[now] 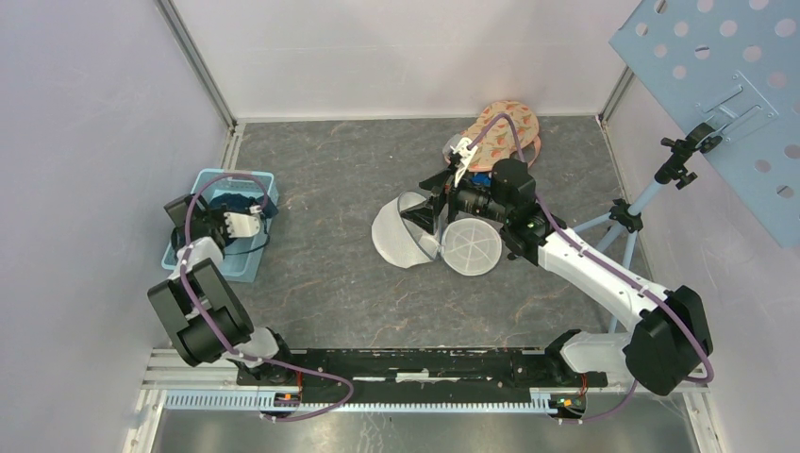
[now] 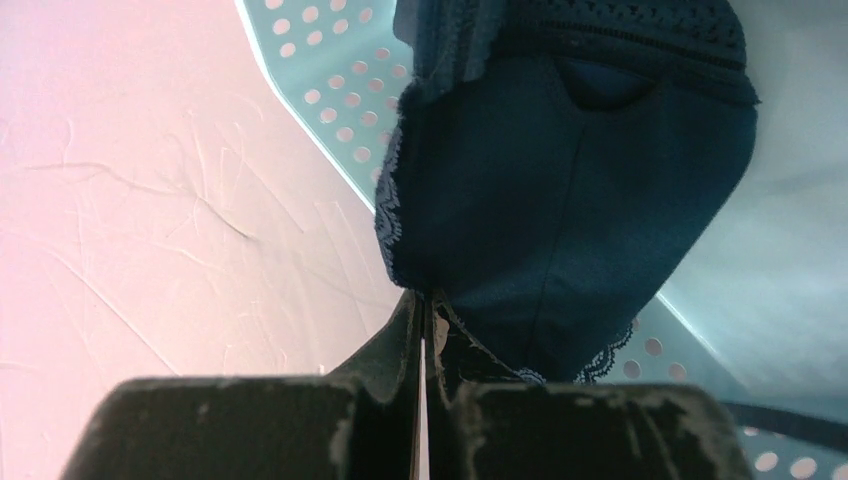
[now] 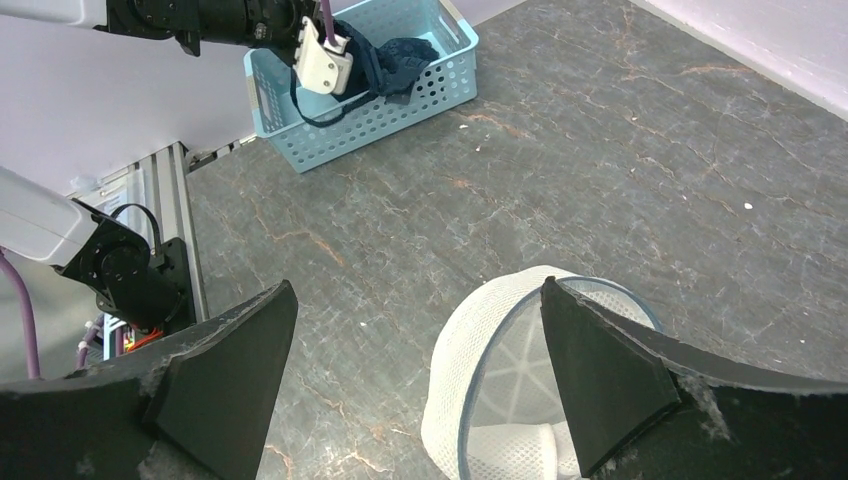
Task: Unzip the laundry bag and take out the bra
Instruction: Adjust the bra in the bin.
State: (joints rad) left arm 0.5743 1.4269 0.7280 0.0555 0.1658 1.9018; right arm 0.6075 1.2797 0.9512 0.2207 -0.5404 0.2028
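The bra (image 2: pixel 560 200) is dark navy with lace trim. It hangs from my left gripper (image 2: pixel 425 310), which is shut on its edge over the light blue perforated basket (image 2: pixel 330 60). From above, that gripper (image 1: pixel 257 217) sits over the basket (image 1: pixel 189 253) at the left wall. The right wrist view shows the bra (image 3: pixel 398 55) inside the basket (image 3: pixel 400 115), with a strap looping over the rim. The white mesh laundry bag (image 1: pixel 472 247) lies spread open mid-table. My right gripper (image 3: pixel 418 285) is open just above the bag (image 3: pixel 480 370), holding nothing.
A peach patterned cloth item (image 1: pixel 505 127) lies at the back behind the right arm. A tripod (image 1: pixel 623 222) with a blue perforated panel (image 1: pixel 726 85) stands at the right. White walls enclose the table on three sides.
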